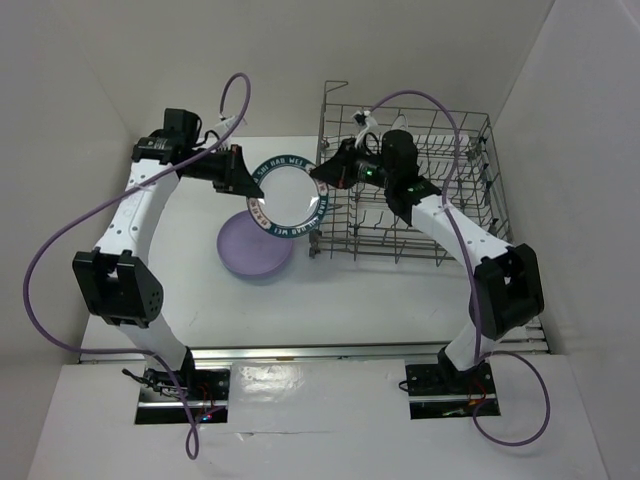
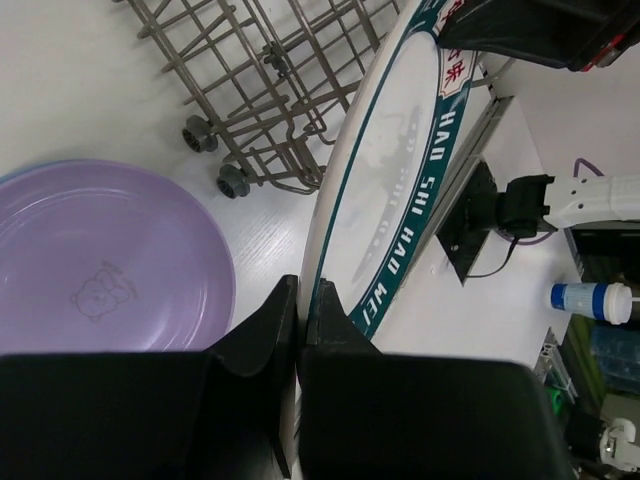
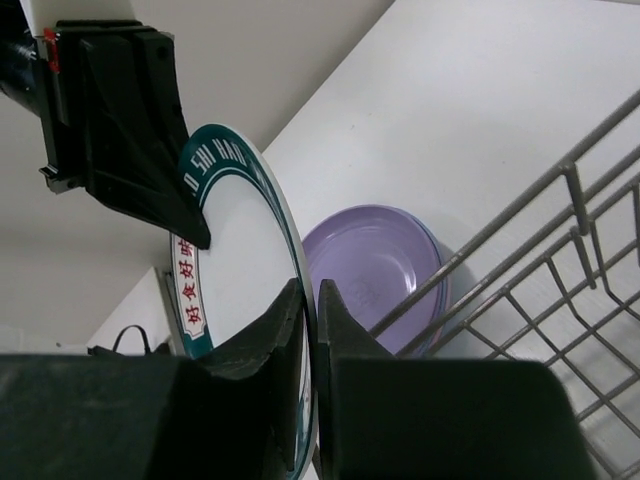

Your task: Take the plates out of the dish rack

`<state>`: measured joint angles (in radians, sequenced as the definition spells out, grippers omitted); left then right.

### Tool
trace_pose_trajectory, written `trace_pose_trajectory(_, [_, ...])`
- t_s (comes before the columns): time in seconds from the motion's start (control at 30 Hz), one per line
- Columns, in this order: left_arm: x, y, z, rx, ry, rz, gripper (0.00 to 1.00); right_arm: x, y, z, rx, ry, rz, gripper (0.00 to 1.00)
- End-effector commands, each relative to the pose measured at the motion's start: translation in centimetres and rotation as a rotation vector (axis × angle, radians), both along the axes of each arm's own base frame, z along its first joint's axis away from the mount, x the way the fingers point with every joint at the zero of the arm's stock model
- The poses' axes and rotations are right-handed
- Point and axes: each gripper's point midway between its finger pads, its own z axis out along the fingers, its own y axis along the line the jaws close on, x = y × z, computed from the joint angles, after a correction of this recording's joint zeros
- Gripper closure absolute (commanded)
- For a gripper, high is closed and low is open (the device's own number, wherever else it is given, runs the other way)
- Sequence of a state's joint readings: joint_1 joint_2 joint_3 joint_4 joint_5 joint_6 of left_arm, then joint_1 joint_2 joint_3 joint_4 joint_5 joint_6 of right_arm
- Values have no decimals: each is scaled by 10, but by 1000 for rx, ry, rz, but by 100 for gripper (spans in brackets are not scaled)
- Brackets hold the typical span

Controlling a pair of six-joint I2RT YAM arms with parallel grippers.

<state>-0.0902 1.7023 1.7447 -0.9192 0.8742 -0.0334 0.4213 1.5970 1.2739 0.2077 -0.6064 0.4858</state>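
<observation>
The white plate with the dark green lettered rim [image 1: 288, 200] is up in the air, between the two arms and just beside the left end of the dish rack [image 1: 440, 252]. It is tilted only part-way, with its white face turned toward the top camera.

The left end effector [image 1: 250, 190] is clamped on the left side of the plate's rim. In the left wrist view its two black fingers [image 2: 262, 335] stand close together with the thin edge of the plate between them. The right end effector [image 1: 322, 180] is clamped on the opposite side of the same rim, and the right wrist view shows the same narrow grip on the plate edge. So both arms hold this one plate at the same moment.

Under the held plate, a lilac plate [image 1: 255, 250] lies flat on the white surface [image 1: 190, 250], near the front left corner of the rack but apart from it. A small bear outline is visible in its middle in the left wrist view.

The rack stands on the right half of the surface, under the right arm
</observation>
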Motion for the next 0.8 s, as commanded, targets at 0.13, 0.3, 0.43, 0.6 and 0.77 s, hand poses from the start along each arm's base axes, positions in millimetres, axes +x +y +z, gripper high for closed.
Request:
trace_pose_trajectory(0.13, [32, 65, 35, -157, 8, 159, 100, 2, 16, 62, 23, -144, -4, 45])
trace_pose_trajectory(0.3, [44, 103, 44, -167, -12, 271, 100, 5, 2, 83, 8, -193, -87, 35])
trace_pose_trajectory(0.43, [61, 155, 20, -89, 22, 487, 100, 3, -9, 93, -9, -230, -142, 34])
trace_pose_trajectory(0.6, [77, 218, -27, -55, 106, 713, 100, -9, -10, 85, -47, -225, -119, 34])
trace_pose_trajectory(0.77, [86, 261, -83, -55, 217, 837, 100, -22, -12, 82, -74, -240, -119, 34])
